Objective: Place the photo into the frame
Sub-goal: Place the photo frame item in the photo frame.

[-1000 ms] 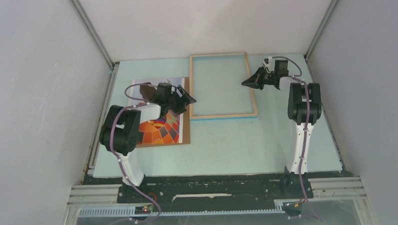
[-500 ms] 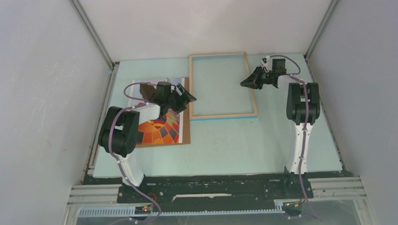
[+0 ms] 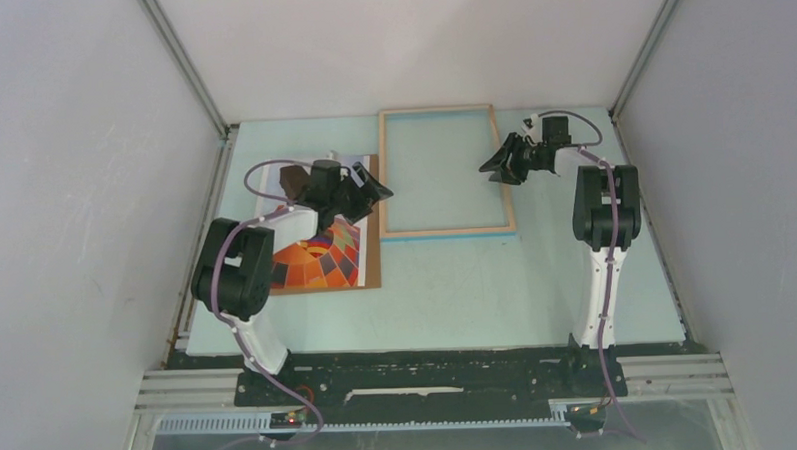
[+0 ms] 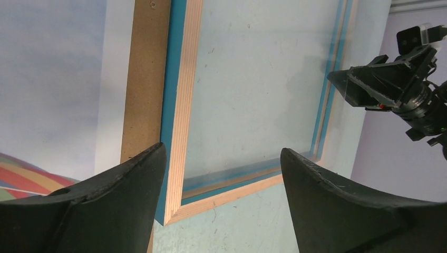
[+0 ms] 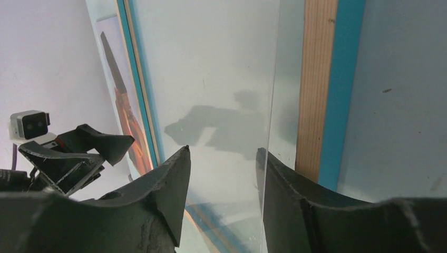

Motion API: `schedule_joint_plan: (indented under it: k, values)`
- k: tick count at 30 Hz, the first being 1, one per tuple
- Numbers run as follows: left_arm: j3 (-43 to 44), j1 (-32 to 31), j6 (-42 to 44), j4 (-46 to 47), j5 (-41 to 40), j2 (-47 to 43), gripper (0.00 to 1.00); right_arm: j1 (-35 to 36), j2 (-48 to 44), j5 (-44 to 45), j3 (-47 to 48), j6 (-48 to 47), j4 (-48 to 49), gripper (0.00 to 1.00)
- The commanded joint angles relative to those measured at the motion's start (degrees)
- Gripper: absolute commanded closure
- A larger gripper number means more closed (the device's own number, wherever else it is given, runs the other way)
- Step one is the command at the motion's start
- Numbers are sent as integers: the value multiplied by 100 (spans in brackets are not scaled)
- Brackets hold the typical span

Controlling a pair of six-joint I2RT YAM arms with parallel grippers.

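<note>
Your left gripper (image 3: 377, 196) hangs wide open and empty over the photo (image 3: 321, 263), which lies on the brown backing board (image 3: 372, 261) just left of the frame (image 3: 445, 229). Your right gripper (image 3: 493, 167) stands parted, gripping nothing, above the frame's right rail.

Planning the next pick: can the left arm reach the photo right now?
Probably yes: the left end effector hangs open over the photo's edge, which lies face up on the brown board beside the frame, nothing on it.
</note>
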Motion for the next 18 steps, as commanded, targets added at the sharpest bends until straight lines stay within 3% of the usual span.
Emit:
schedule_joint_plan:
  k: [1, 3, 12, 18]
  values:
    - [133, -120, 370, -112, -145, -340, 14, 66, -485, 179, 277, -264, -207, 41]
    - [321, -207, 552, -241, -210, -320, 14, 77, -506, 247, 315, -307, -293, 36]
    - [1853, -834, 1555, -1272, -1119, 401, 12, 116, -523, 391, 434, -418, -474, 32]
    - [2689, -932, 1609, -1780, -1435, 1080, 12, 157, -503, 374, 467, -425, -462, 32]
